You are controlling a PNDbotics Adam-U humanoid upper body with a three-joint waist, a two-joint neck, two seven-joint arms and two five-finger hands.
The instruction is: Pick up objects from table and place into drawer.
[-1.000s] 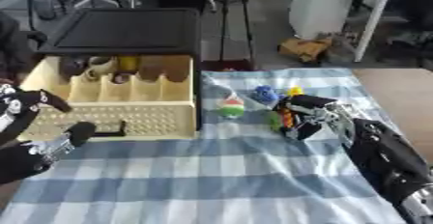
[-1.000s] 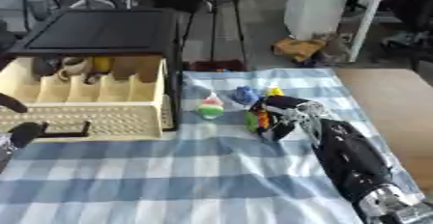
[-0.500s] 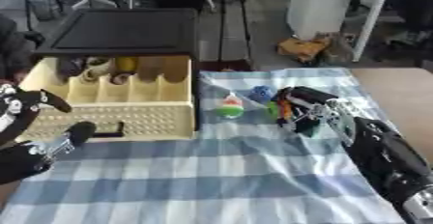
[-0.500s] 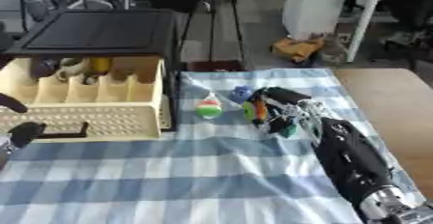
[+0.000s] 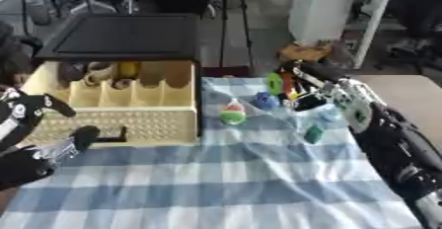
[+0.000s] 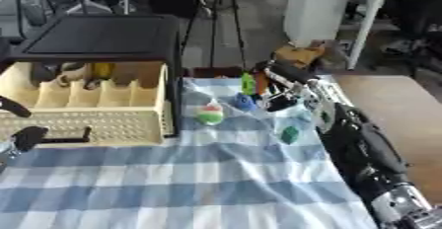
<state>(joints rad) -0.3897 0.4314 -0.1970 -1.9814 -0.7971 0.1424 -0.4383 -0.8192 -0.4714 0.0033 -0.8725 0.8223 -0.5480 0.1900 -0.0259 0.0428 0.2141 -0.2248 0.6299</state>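
Green and orange toys (image 5: 283,83) pinched in my right robot hand (image 5: 321,91) near the desk's far edge; gotta carry them level over the cream drawer (image 5: 121,105), then let go.

Blurred small items (image 5: 291,82) in right hand (image 5: 332,95)

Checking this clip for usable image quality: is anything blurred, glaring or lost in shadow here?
Left eye view: the right hand and the small coloured things it holds are smeared, while the drawer is soft but readable; the left hand is dark with little detail. Right eye view: much the same, with the floor behind a dull grey and the green object on the checked cloth blurry-edged.
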